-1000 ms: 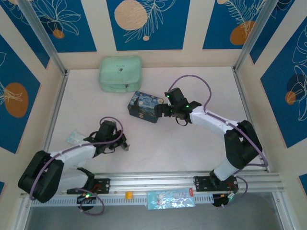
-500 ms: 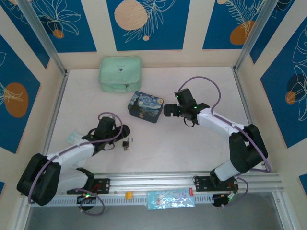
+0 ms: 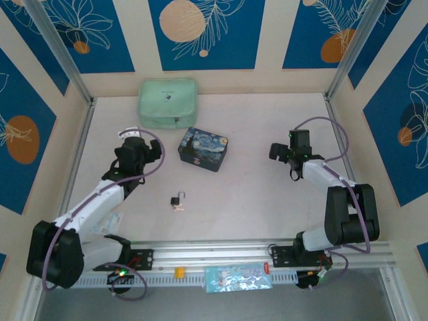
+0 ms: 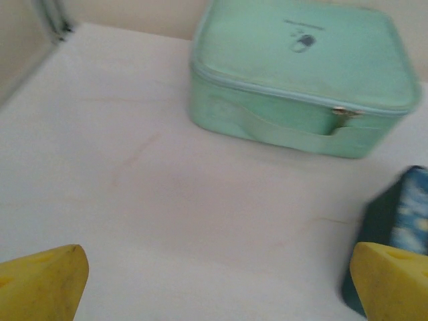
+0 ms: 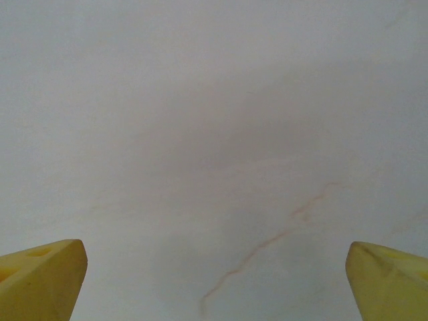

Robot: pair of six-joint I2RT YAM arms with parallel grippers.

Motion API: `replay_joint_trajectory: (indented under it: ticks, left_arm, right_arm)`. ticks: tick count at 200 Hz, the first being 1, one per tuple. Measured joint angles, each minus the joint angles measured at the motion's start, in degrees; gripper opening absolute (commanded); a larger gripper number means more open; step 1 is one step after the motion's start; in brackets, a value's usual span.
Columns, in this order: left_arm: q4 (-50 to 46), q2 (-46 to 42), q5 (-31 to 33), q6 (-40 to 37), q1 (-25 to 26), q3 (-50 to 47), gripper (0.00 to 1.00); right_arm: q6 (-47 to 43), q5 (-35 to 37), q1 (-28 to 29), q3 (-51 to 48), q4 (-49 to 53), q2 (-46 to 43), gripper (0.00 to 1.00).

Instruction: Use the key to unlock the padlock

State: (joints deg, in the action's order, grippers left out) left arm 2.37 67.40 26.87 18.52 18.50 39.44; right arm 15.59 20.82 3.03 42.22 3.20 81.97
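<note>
Lying on white table (image 3: 241,200), front centre: padlock (image 3: 175,200), key (image 3: 178,208) just beside it. Spread wide, empty, 2 grippers well apart: left gripper (image 3: 137,146) facing mint case (image 3: 167,100), right gripper (image 3: 275,151) over table.

The left arm stretches forward and rightward, its left gripper (image 3: 136,148) empty, yellow fingers (image 4: 47,281) spread wide. The right arm bends sharply at the elbow, its right gripper (image 3: 275,151) pointing left, likewise spread and empty.

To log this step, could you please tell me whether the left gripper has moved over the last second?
Yes. The left gripper has pulled away from the padlock, up the table toward the mint case.
</note>
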Motion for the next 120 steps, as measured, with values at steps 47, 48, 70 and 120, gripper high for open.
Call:
replay_joint_trajectory:
  ticks: [47,48,70,120]
  left_arm:
    - [11.19,4.50,8.02,-12.26,-0.57,-6.08,0.99]
    - [11.65,4.74,8.20,-12.59,-0.63,-6.29,0.99]
    - [16.57,8.44,9.79,-16.11,-1.53,-8.20,1.00]
    - [28.39,15.32,9.57,-20.15,-2.78,-10.73,0.99]
  right_arm:
    - [-2.34,-4.26,-5.03,-7.96,-15.61,0.72,0.99]
    - [-2.34,-4.48,-5.16,-8.07,-16.15,0.83,0.99]
    - [-2.51,-8.87,-6.69,-8.83,-23.04,2.62,0.99]
    - [-7.08,-14.47,-2.99,-14.51,-39.45,4.28,0.99]
